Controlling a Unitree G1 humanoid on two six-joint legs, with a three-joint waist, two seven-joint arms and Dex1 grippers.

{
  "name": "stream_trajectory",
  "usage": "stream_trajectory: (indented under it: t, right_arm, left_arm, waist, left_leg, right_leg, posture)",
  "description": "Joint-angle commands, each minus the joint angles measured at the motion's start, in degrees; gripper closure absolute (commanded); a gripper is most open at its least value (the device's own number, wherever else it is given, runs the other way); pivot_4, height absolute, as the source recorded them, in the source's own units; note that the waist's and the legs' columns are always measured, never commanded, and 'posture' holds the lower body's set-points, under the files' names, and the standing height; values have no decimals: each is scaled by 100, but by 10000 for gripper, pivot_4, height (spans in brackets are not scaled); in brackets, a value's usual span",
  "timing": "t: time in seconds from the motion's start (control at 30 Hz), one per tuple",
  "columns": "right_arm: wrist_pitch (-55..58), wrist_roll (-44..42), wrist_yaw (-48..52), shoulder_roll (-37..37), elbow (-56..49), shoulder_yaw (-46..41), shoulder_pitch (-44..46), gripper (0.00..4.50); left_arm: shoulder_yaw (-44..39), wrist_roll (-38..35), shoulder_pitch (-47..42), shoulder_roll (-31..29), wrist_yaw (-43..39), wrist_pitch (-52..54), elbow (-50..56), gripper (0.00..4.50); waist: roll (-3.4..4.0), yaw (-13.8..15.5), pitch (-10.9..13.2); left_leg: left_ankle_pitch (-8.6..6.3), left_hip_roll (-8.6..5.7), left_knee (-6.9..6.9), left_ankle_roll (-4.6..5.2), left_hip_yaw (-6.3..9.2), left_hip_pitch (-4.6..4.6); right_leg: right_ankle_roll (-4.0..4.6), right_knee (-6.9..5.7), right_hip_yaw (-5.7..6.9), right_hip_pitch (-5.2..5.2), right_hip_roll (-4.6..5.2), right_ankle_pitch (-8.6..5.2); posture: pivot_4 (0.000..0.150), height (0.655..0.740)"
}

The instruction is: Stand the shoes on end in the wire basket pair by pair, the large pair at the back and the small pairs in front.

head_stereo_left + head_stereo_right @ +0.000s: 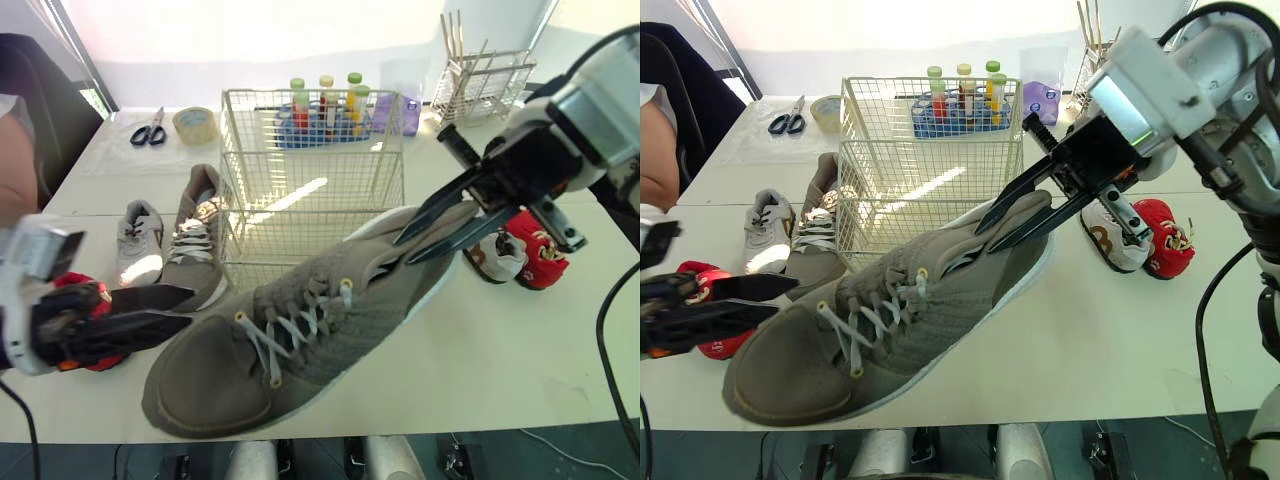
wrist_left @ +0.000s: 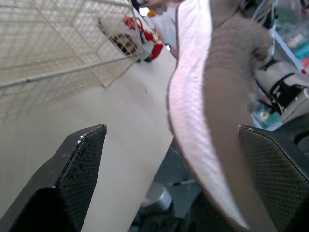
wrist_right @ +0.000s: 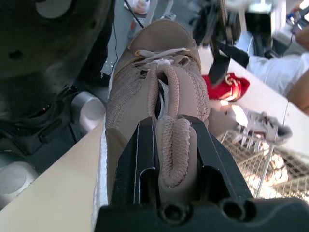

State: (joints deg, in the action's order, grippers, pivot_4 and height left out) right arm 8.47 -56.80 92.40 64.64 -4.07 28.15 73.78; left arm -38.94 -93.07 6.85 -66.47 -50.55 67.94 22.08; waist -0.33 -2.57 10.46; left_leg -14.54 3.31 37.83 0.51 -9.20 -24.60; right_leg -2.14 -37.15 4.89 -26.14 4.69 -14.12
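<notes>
A large taupe shoe (image 1: pixel 300 350) is held tilted above the front of the table, toe toward me. My right gripper (image 1: pixel 405 250) is shut on its heel collar (image 3: pixel 171 145), holding the heel raised. My left gripper (image 1: pixel 188 307) is open beside the toe, and the shoe's pale sole (image 2: pixel 193 121) lies beyond its fingers. The wire basket (image 1: pixel 310 95) stands behind, with no shoes in it. Its mate (image 1: pixel 195 240) and a small grey shoe (image 1: pixel 138 240) lie left of the basket. A small red shoe and a small white one sit to the right. Another red shoe (image 1: pixel 710 345) lies partly hidden under my left gripper.
Scissors (image 1: pixel 148 130) and a tape roll (image 1: pixel 195 123) lie at the back left. A rack of bottles (image 1: pixel 325 110) stands behind the basket, and a wire rack (image 1: pixel 480 85) is at the back right. A person's arm (image 1: pixel 15 170) is at the left edge.
</notes>
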Motion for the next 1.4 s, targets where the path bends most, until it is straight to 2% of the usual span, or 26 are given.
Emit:
stream_trajectory:
  t: [0.03, 0.2, 0.43, 0.57, 0.67, 0.77, 0.87, 0.97, 1.07, 1.13, 1.23, 1.3, 1.37, 1.4]
  right_arm:
    - [-4, -330, 10, 21, -161, -125, 211, 42900]
    - [-178, 166, 10, 22, -172, 104, 156, 42900]
    - [-238, 305, 10, 27, -242, 245, 135, 42900]
    - [-243, 434, 10, -113, -107, 237, 203, 42900]
    - [-215, 438, 10, -206, -79, 163, 246, 42900]
    - [-233, 494, 10, -260, -55, 129, 258, 42900]
    - [-201, 451, 10, -322, -8, 22, 293, 42900]
    - [-105, 344, 10, -275, -73, -40, 286, 42900]
    - [-107, 391, 10, -241, -100, -8, 254, 42901]
    - [-56, 391, 10, -239, -123, -21, 233, 42901]
    - [67, 542, 10, -300, -112, -113, 124, 42901]
    - [204, 733, 10, -312, -32, -250, 3, 42901]
    - [390, 887, 10, -316, 64, -443, -110, 42901]
    - [587, 1069, -165, -359, 343, -635, -128, 38042]
  left_arm:
    - [895, 308, -702, 93, -316, -196, 56, 0]
    - [1874, -229, -1857, 363, -182, 43, -328, 0]
    - [2343, 9, -2171, 394, -641, 345, -210, 0]
    - [2641, 1012, -1807, 274, -1270, 91, 389, 0]
    - [2775, 1451, -1618, 298, -1564, -130, 522, 0]
    - [3014, 1758, -1603, 366, -1751, -309, 727, 0]
    - [3355, 2488, -1653, 509, -1677, -686, 671, 0]
    - [3417, 2519, -1774, 575, -1864, -717, 560, 0]
    - [3334, 2104, -1962, 707, -1836, -480, 411, 8707]
    - [3290, 1897, -2066, 775, -1769, -361, 331, 17947]
    - [3176, 1688, -2139, 916, -1551, -257, 280, 29415]
    - [3047, 1544, -2081, 1039, -1268, -222, 305, 33880]
    - [2907, 1343, -1988, 1140, -971, -179, 362, 34542]
    - [2742, 1061, -1842, 1227, -708, -207, 428, 34548]
  waist:
    - [0, 15, 0]
    - [-7, 44, -1]
    - [-8, 26, 1]
    - [-8, 18, 0]
    - [-8, 26, 0]
    - [-9, 51, 0]
    - [-8, 70, 0]
    - [-9, 101, 0]
    - [-9, 145, 0]
    - [-8, 156, 0]
    - [-9, 166, 0]
    - [-9, 168, 0]
    - [-10, 170, -1]
    - [-10, 169, -1]
  left_leg:
    - [0, 0, 2, 0, 0, 0]
    - [4, 1, 18, 14, 3, 1]
    - [8, 1, 23, 23, 3, 1]
    - [10, 1, 25, 21, 4, 8]
    - [11, 1, 25, 20, 5, 10]
    - [12, 2, 27, 18, 5, 10]
    - [11, 1, 30, 19, 7, 10]
    - [11, 1, 31, 19, 8, 10]
    - [11, 2, 31, 20, 7, 10]
    - [11, 2, 31, 21, 8, 10]
    - [11, 3, 32, 21, 9, 10]
    - [11, 3, 36, 22, 9, 10]
    - [11, 3, 38, 24, 11, 11]
    - [10, 4, 40, 25, 12, 11]
  right_leg:
    - [0, -2, 1, 0, -1, 0]
    - [-4, -4, 5, 18, 0, 2]
    - [-26, -5, 9, 22, -7, 13]
    - [-27, -7, 12, 31, -10, 13]
    - [-27, -8, 12, 31, -11, 13]
    - [-27, -11, 13, 31, -12, 13]
    - [-25, -9, 13, 35, -9, 12]
    - [-25, -9, 14, 35, -10, 12]
    - [-25, -9, 14, 34, -10, 12]
    - [-25, -10, 14, 34, -10, 12]
    - [-26, -11, 14, 36, -11, 13]
    - [-27, -11, 14, 38, -11, 13]
    - [-28, -12, 15, 42, -11, 14]
    - [-28, -11, 16, 44, -10, 14]
  posture:
    - [1500, 7352]
    - [1500, 7352]
    - [1500, 7352]
    - [1500, 7352]
    - [1500, 7352]
    - [1500, 7352]
    - [1500, 7352]
    - [1500, 7352]
    - [1500, 7352]
    - [1500, 7352]
    - [1500, 7352]
    - [1500, 7352]
    - [1500, 7352]
    - [1500, 7352]
